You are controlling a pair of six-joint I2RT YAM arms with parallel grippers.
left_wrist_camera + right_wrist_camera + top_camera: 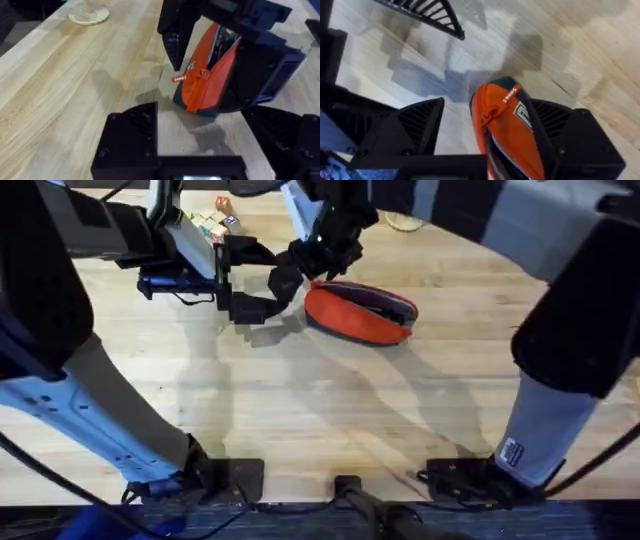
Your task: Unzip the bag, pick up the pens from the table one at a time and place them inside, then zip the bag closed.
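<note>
Orange fabric of the bag (pixel 360 313) is lying on the table (pixel 300 410), the left gripper (pixel 200 145) gaping empty beside its end while the right gripper (pixel 485 130) is straddling it wide, with its far end hidden in the wrist views.

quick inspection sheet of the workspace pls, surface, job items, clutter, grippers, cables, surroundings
surface: light wooden table, grain visible
job's things: orange bag lying on the table, its zipper partly open in the wrist views; pens: nothing seen
clutter: small coloured blocks at the far edge; a pale round base farther off
grippers: right gripper open, straddling the bag's end; left gripper open, just short of the bag
cables: dark cables near the arm bases at the near edge
surroundings: dark floor and a blue object past the near edge
</note>
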